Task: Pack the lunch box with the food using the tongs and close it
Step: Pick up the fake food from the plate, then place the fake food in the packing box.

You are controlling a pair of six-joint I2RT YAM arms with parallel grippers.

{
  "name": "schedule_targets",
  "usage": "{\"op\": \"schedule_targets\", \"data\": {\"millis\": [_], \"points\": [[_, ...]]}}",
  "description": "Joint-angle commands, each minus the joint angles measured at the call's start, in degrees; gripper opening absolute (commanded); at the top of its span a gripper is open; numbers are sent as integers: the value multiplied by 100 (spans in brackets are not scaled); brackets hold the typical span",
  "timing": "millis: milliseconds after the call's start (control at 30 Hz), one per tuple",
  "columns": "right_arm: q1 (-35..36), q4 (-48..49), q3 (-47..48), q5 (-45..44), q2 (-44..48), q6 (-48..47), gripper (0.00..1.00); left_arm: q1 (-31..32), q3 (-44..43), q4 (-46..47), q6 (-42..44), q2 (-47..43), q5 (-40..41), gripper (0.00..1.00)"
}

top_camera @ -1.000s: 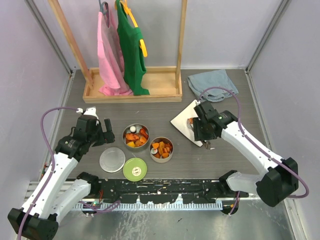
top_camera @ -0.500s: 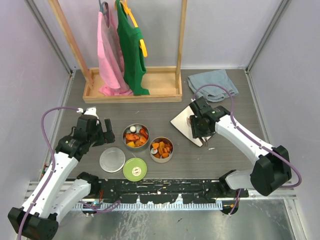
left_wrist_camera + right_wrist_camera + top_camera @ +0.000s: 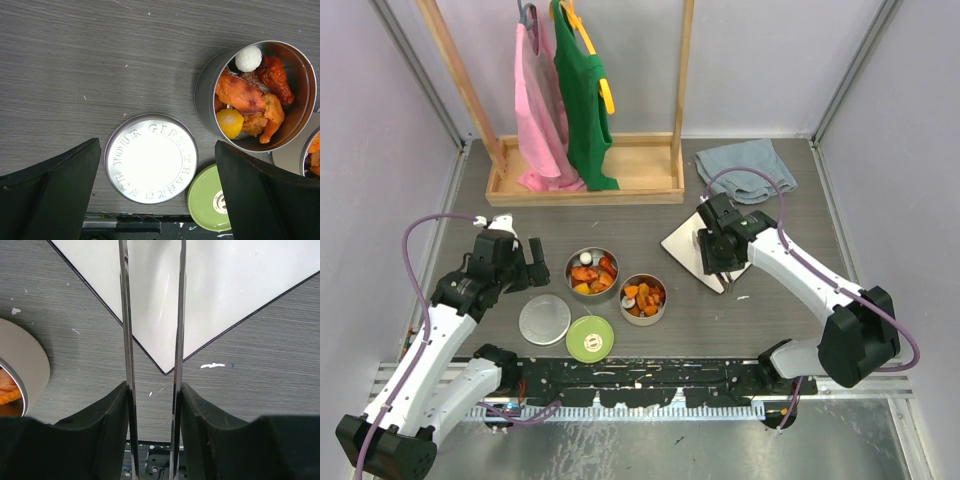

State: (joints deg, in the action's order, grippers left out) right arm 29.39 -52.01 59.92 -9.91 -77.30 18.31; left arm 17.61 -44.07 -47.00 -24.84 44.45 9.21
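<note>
1. Pinching the tongs (image 3: pixel 126 340), right pincer (image 3: pixel 152 395) hangs over the plate (image 3: pixel 225 280), right of centre.
2. Tins (image 3: pixel 205 95), centre frame, look full of food (image 3: pixel 240 92).
3. Lids (image 3: pixel 151 158) lie off, lower left; left pincer (image 3: pixel 156 150) spread above.

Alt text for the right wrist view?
The right gripper clamps slim silver metal tongs, whose two thin arms run up over a corner of the white square plate. A round steel tin shows partly at left.
</note>
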Motion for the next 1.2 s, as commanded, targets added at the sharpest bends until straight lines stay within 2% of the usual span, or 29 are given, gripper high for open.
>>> {"op": "schedule_targets", "data": {"millis": [0,367,667,833,1033,1167], "points": [[-20,169,224,-92,69,-29,45,-15,-88,139,5,-25,39,98],[-21,77,250,-129,445,32,36,-18,-108,131,4,50,4,98],[-21,77,240,286,1002,137,34,-19,-111,120,6,88,-6,98],[-17,115,296,925,1339,247,34,-16,-119,121,5,91,-7,98],[7,428,273,2551,1742,282,34,-20,-119,122,3,91,-25,98],[287,293,308,2887,1761,202,34,-20,-116,121,10,86,-19,98]]}}
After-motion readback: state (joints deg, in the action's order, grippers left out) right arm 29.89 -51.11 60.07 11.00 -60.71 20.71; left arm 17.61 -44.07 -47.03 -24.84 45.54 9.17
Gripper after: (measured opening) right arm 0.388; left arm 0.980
